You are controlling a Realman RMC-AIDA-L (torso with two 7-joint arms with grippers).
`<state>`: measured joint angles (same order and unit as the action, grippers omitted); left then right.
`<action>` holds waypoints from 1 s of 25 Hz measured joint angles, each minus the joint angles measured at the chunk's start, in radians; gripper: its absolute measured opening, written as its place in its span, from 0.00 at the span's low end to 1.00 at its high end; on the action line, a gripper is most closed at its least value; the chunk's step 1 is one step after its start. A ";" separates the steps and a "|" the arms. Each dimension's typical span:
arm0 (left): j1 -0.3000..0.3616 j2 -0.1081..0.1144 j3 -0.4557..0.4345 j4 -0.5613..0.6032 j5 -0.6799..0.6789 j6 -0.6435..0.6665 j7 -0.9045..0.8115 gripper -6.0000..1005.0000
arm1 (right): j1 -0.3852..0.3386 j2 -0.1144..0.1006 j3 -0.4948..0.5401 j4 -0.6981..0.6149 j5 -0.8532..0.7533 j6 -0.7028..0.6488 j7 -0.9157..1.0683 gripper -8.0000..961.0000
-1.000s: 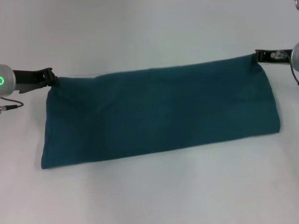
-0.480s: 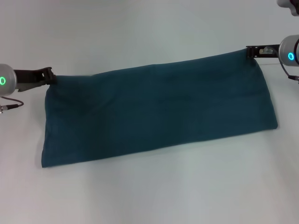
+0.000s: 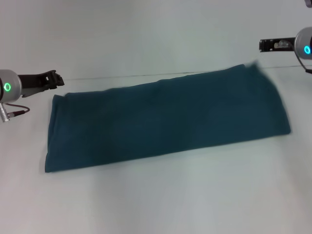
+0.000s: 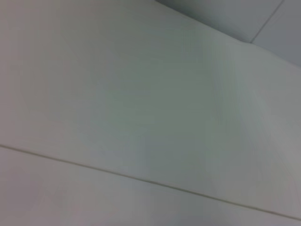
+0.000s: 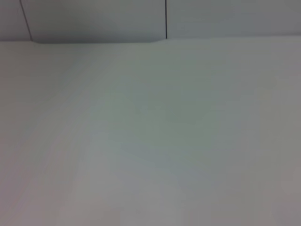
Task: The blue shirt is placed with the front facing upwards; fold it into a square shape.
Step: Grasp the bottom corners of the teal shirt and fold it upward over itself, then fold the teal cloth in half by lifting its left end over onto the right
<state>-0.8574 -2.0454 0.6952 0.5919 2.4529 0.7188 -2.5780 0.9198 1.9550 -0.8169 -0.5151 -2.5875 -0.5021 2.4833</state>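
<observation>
Jaws on left gripper (image 3: pixel 57 79) and right gripper (image 3: pixel 262 45) hold nothing, gap unclear, flanking at 9 and 2 o'clock; blue shirt (image 3: pixel 165 117) lies mid-table as a long band, crosswise folds to square remaining.

Blurred far right corner of the blue shirt (image 3: pixel 168 118); lettering hidden

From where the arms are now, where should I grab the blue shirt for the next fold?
Probably by its short ends. The blue shirt lies flat as a long band, so the left gripper could take its left end corners from outside and fold that end toward the middle, while the right gripper mirrors it.
</observation>
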 joint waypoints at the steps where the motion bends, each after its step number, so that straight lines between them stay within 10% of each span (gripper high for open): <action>1: 0.001 -0.002 -0.001 -0.001 0.000 -0.003 -0.006 0.05 | 0.006 -0.003 0.000 0.000 -0.013 0.004 0.005 0.05; 16: 0.044 -0.019 -0.011 0.021 -0.042 0.008 -0.036 0.54 | 0.015 -0.028 0.016 -0.020 -0.053 -0.082 0.062 0.61; 25: 0.191 -0.018 -0.011 0.156 -0.463 0.266 0.157 0.55 | -0.177 -0.002 0.039 -0.254 0.313 -0.336 -0.071 0.93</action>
<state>-0.6665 -2.0633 0.6842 0.7478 1.9903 0.9848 -2.4208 0.7428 1.9526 -0.7776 -0.7686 -2.2744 -0.8382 2.4123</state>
